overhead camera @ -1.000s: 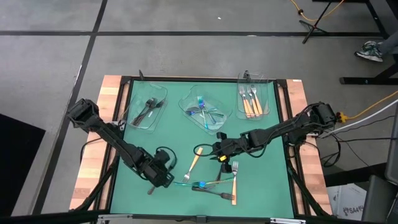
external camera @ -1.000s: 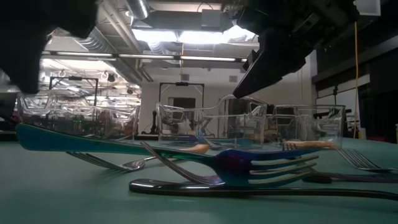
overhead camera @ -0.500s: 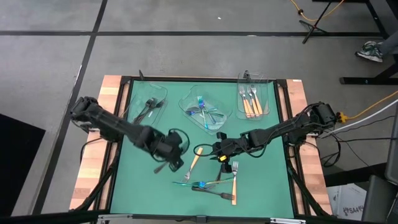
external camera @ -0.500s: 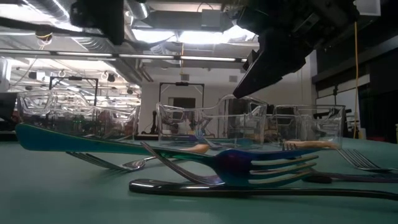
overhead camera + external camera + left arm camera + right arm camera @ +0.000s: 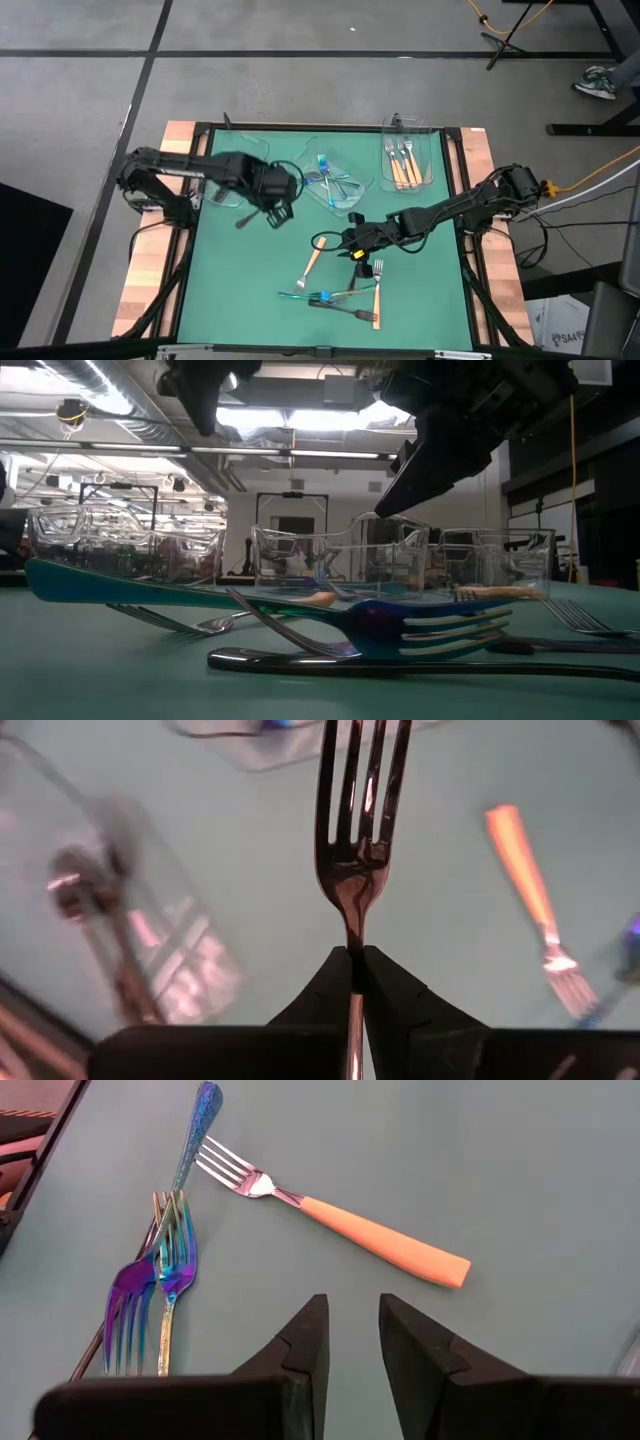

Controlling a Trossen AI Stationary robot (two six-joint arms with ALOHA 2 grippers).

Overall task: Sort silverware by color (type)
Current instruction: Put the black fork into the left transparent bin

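My left gripper (image 5: 274, 209) hangs above the green mat beside the left clear tray (image 5: 222, 196). It is shut on a dark fork (image 5: 362, 790); a dark end of that fork (image 5: 243, 221) juts out of the gripper. My right gripper (image 5: 352, 1325) stands open low over the mat's middle (image 5: 352, 246), with nothing between its fingers. Just ahead of it lie an orange-handled fork (image 5: 385, 1245) and two iridescent forks (image 5: 160, 1275). More loose forks (image 5: 345, 298) lie crossed near the front edge. My left gripper pinches the dark fork's thin neck (image 5: 352, 928) just below the tines, between its two fingertips. The fingers come steeply from above and lie along the fork. The tines stick out past the fingertips and the handle runs back between the fingers. The fork is lifted clear of the mat.
Three clear trays stand along the far edge: the left with dark utensils (image 5: 238, 176), the middle (image 5: 352, 200) with iridescent forks, the right (image 5: 428, 160) with orange-handled forks. Bare mat (image 5: 230, 280) lies at the front left. Wooden rails border the mat on both sides.
My left gripper has risen from the mat's front left and swung toward the far edge, up to the left tray, rolling its wrist on the way. It stays shut on the dark fork, which has gone with it, clear of the mat.
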